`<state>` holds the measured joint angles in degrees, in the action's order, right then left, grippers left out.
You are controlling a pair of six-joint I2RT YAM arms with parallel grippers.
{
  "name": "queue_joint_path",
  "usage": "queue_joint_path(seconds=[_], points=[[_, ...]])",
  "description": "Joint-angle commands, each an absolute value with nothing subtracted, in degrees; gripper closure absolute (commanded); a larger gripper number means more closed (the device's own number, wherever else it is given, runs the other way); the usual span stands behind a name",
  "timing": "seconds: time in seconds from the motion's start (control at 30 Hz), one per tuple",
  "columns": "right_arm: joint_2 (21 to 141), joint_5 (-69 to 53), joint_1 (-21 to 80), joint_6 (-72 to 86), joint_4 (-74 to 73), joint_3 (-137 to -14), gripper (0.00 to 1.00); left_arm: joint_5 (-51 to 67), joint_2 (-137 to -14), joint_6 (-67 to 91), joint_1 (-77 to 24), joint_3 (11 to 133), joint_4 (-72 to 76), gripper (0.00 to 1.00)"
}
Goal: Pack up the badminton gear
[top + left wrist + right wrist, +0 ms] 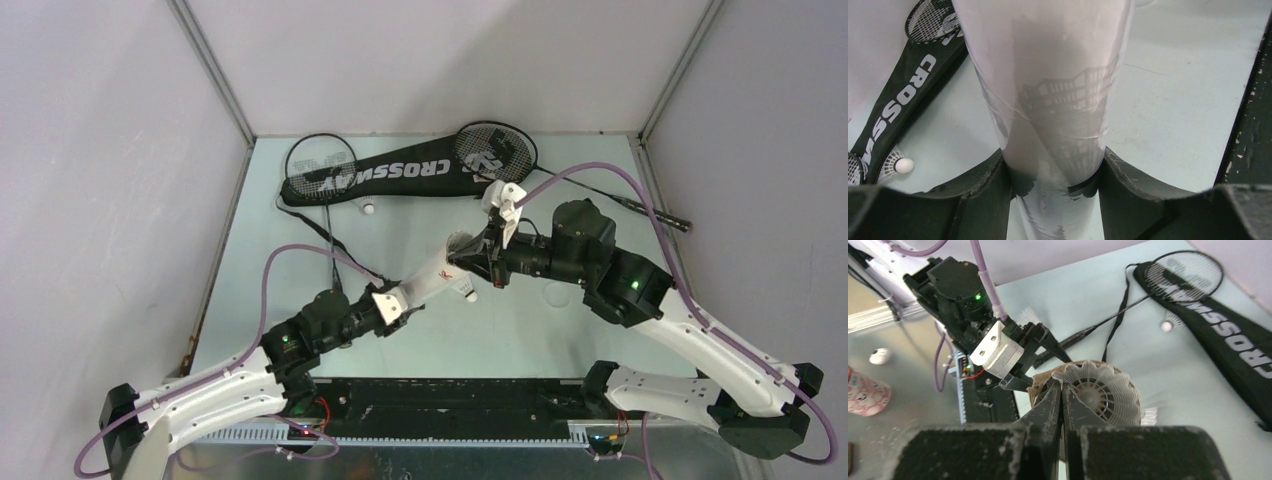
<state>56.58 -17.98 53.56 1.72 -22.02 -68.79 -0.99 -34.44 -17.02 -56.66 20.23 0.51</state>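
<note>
My left gripper is shut on the long white tube, which slants up and to the right. At the tube's open mouth sits a white shuttlecock. My right gripper is shut on the edge of its skirt. The black CROSSWAY bag lies at the back. One racket rests on the bag's left end and another racket on its right end. Loose shuttlecocks lie by the bag and under the tube.
White walls close in the table on three sides. The left racket's handle runs down toward the left arm. The right racket's handle reaches the right wall. A black rail spans the near edge. A pink patterned object lies off the table.
</note>
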Motion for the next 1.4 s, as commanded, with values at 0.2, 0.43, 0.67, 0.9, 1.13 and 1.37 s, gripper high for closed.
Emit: queue_joint_path(seconds=[0.2, 0.43, 0.67, 0.9, 1.13, 1.37], points=[[65.0, -20.9, 56.0, 6.3, -34.8, -75.9, 0.75, 6.4, -33.5, -23.1, -57.0, 20.0, 7.0, 1.0], [59.9, -11.0, 56.0, 3.0, -34.7, -81.1, 0.34, -3.3, -32.3, -19.6, -57.0, 19.2, 9.7, 1.0], [50.7, -11.9, 52.4, 2.3, -24.9, -76.2, 0.04, -10.6, -29.4, -16.3, -57.0, 16.5, 12.4, 1.0], [45.5, -11.4, 44.5, 5.2, -12.6, -61.6, 0.01, -19.3, -25.5, -15.2, -57.0, 11.3, 22.2, 1.0], [62.5, -15.2, 36.0, 10.7, -8.1, -56.2, 0.01, -33.1, -21.6, -11.6, -57.0, 10.4, 26.9, 1.0], [89.2, -18.4, 35.5, 8.9, -10.4, -64.3, 0.04, -38.6, -19.0, -9.7, -57.0, 9.8, 24.3, 1.0]])
